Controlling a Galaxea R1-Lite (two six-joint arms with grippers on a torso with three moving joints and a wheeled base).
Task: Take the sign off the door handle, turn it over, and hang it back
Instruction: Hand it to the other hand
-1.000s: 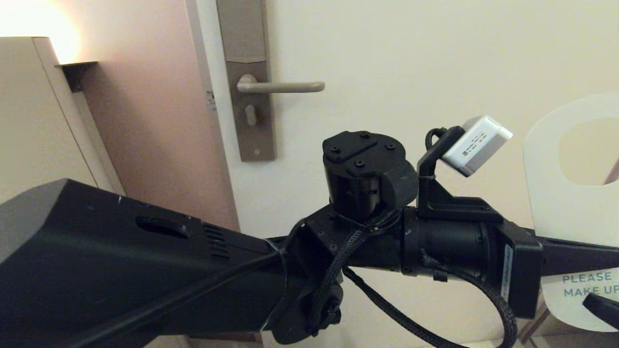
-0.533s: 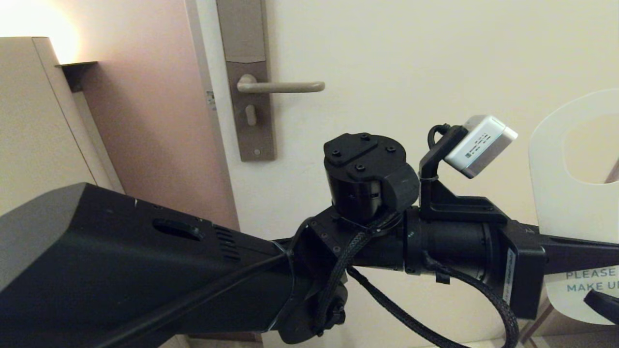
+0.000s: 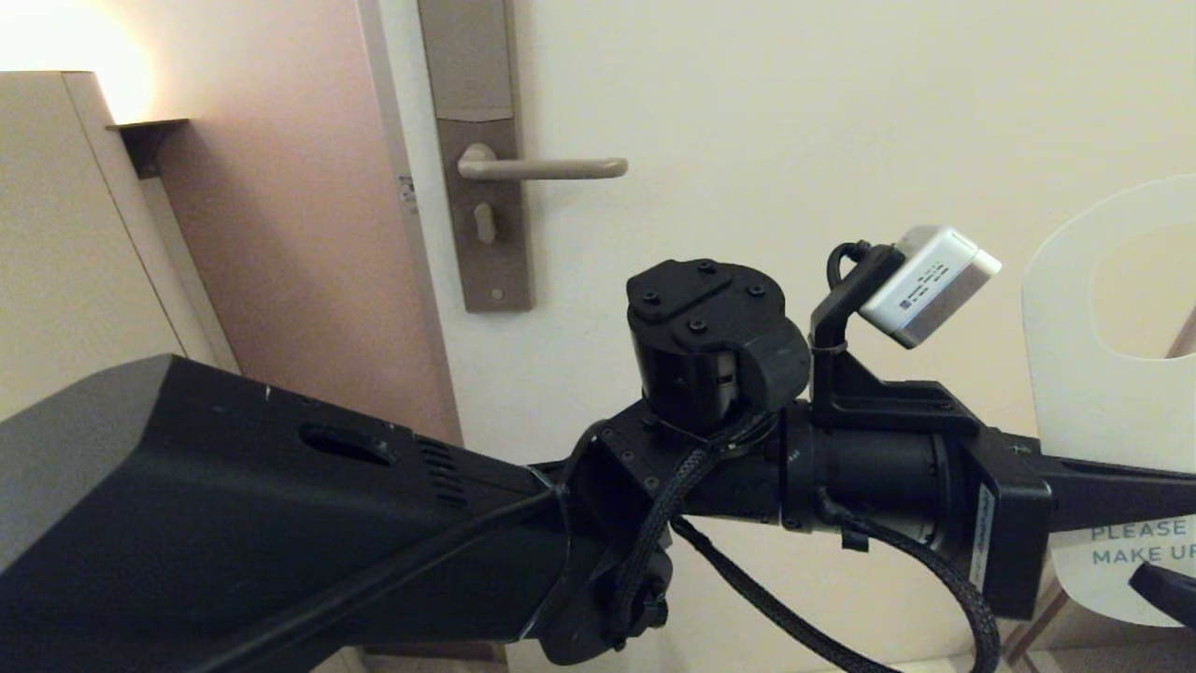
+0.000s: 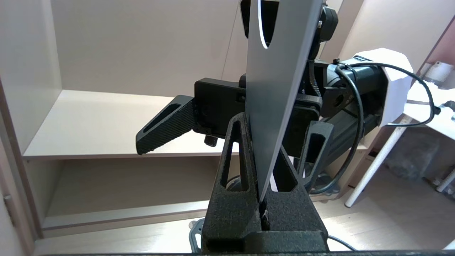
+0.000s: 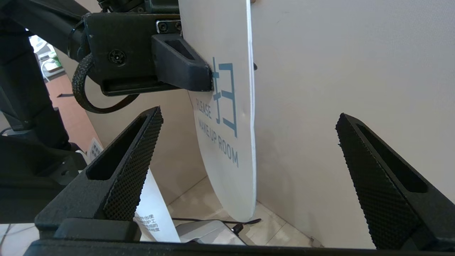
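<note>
- Left gripper (image 4: pixel 261 177) was clamped on the sign (image 3: pixel 1103 393), its two black fingers (image 4: pixel 231 167) pressed together with the thin card pinched edge-on between them in the left wrist view.
- From the head view, the left arm (image 3: pixel 280 523) reached across the lower part of the scene toward three o'clock, and the sign stood upright at the far three o'clock edge, well apart from the door handle (image 3: pixel 542 168).
- White face of the sign showed toward the head camera, with the words "PLEASE MAKE UP" partly readable near its lower end; its hole sat near the upper end, cut off by the edge of the view.
- Right gripper (image 5: pixel 245 167) stood with its fingers (image 5: pixel 131 160) wide apart, one on each side of the sign's lower end and touching neither face, as far as the right wrist view showed.
- Door handle lay level at about ten o'clock from the left wrist, bare, on its tall plate (image 3: pixel 481 150) with a keyhole (image 3: pixel 484 222) just below the lever.
- Door (image 3: pixel 794 121) behind it was pale cream; a light cabinet (image 3: pixel 75 234) stood at nine o'clock.
</note>
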